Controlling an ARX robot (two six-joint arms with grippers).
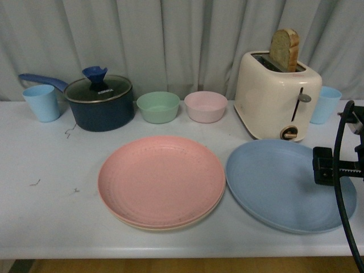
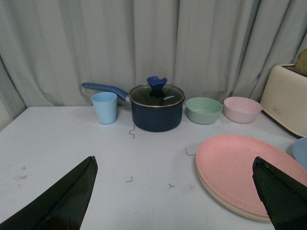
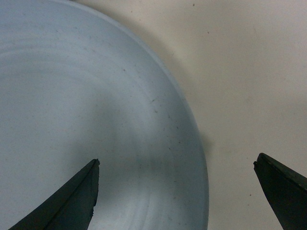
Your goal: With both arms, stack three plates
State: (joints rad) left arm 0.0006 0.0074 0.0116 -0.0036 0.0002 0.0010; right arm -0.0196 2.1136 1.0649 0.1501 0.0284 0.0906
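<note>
The pink plate (image 1: 161, 180) lies on top of the beige plate (image 1: 168, 227), of which only a thin rim shows, at the middle of the white table (image 1: 51, 205). To their right the blue plate (image 1: 278, 185) lies flat by itself. My right gripper (image 3: 176, 164) hangs open straight above the blue plate's (image 3: 72, 96) right rim, one finger over the plate and one over bare table; in the front view the right gripper (image 1: 329, 165) shows at the right edge. My left gripper (image 2: 175, 158) is open and empty, well above the table, left of the pink plate (image 2: 240, 167).
Along the back stand a light blue cup (image 1: 42, 102), a dark blue lidded pot (image 1: 101, 102), a green bowl (image 1: 158, 107), a pink bowl (image 1: 205, 106), a cream toaster (image 1: 277, 102) holding bread (image 1: 284, 49), and a second blue cup (image 1: 326, 104). The blue plate lies close to the table's front edge.
</note>
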